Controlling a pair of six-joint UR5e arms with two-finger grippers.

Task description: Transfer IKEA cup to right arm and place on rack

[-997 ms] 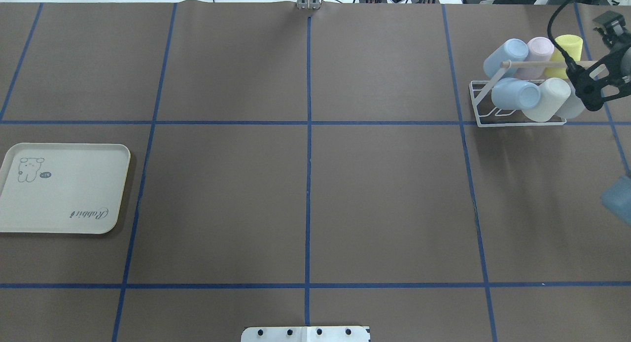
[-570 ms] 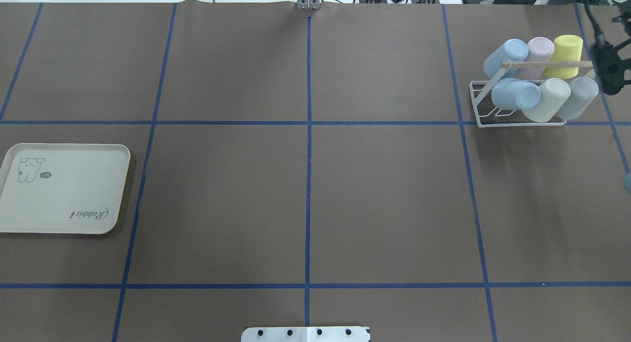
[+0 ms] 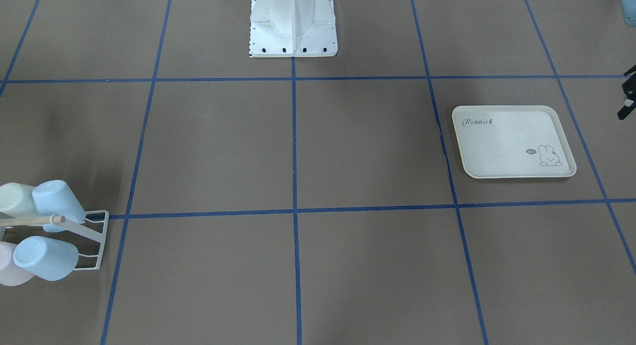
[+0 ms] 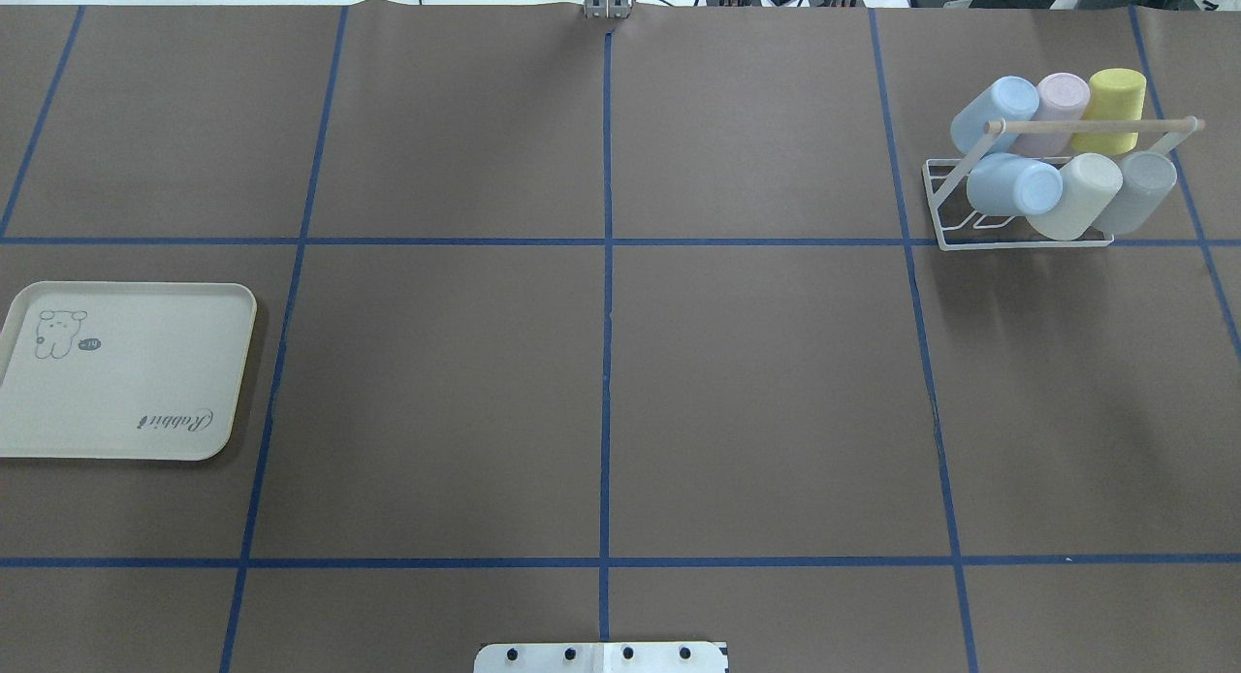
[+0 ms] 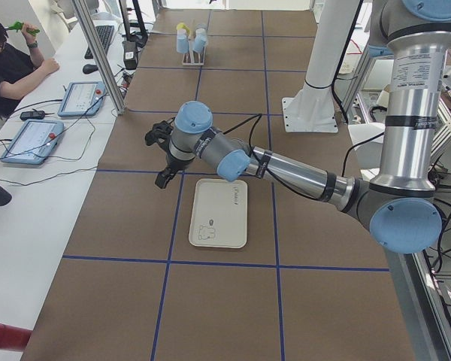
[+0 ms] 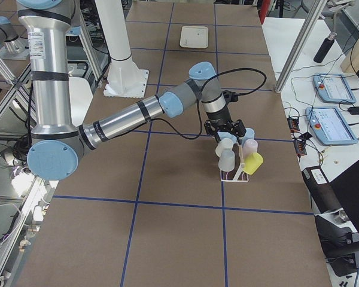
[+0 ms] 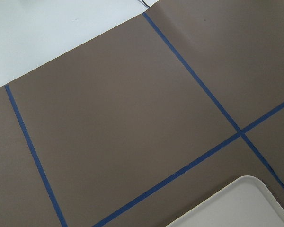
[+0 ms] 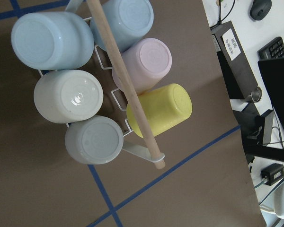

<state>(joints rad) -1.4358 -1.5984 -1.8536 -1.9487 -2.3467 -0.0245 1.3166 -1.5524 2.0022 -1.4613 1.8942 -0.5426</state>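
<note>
The white wire rack (image 4: 1018,243) with its wooden dowel (image 4: 1086,126) stands at the far right of the table. Several cups hang on it, among them a grey cup (image 4: 1144,190) at the right end of the near row, beside a cream one (image 4: 1076,196). The right wrist view looks straight down on the grey cup (image 8: 93,140) and the dowel (image 8: 125,85). My right gripper (image 6: 229,128) hovers just above the rack (image 6: 234,176); it is open. My left gripper (image 5: 164,174) hangs beside the tray; it is open too.
The cream rabbit-print tray (image 4: 126,368) lies at the table's left side with nothing on it. The robot's white base (image 4: 601,656) sits at the near edge. A person sits at a side desk (image 5: 15,68) with tablets beyond the table's far edge.
My right gripper has come off the grey cup, which stays on the rack, and has moved up and right out of the overhead view.
</note>
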